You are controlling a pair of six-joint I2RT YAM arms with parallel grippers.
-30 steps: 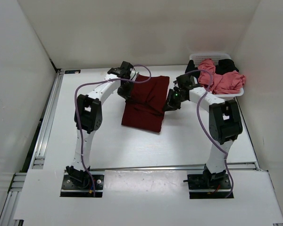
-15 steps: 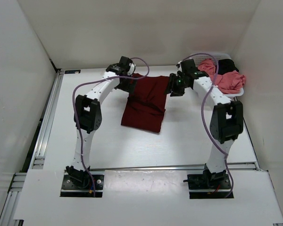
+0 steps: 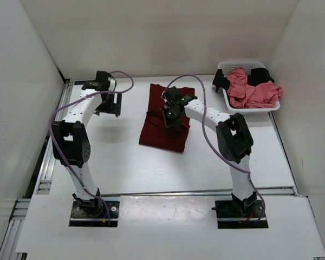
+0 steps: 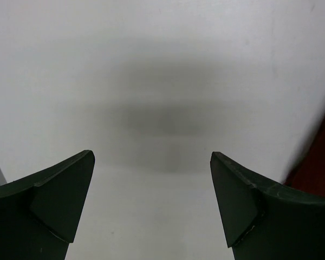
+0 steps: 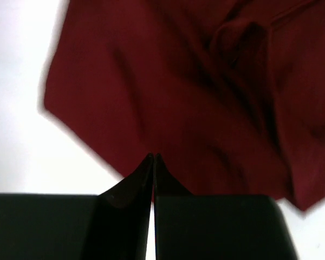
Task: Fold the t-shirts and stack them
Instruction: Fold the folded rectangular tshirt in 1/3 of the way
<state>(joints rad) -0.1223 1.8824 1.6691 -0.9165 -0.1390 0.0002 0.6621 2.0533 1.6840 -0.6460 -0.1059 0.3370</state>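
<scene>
The dark maroon t-shirt (image 3: pixel 160 132) lies partly folded in the middle of the table, and a sliver of it (image 4: pixel 324 162) shows in the left wrist view. My right gripper (image 3: pixel 170 116) hovers over its upper middle. Its jaws (image 5: pixel 153 157) are shut tip to tip above the wrinkled maroon cloth (image 5: pixel 179 81), with nothing seen between them. My left gripper (image 3: pixel 109 104) stands wide open (image 4: pixel 151 156) over bare white table, left of the shirt. The salmon pink t-shirt (image 3: pixel 250 92) and the black t-shirt (image 3: pixel 261 76) lie bunched in the basket.
A white perforated basket (image 3: pixel 244 64) sits at the back right corner. White walls close in the table on the left, back and right. A metal rail (image 3: pixel 51 146) runs along the left edge.
My left gripper let go of the maroon shirt, opened and swung left off it. My right gripper moved from the shirt's right edge to over its middle, opening and shutting again.
</scene>
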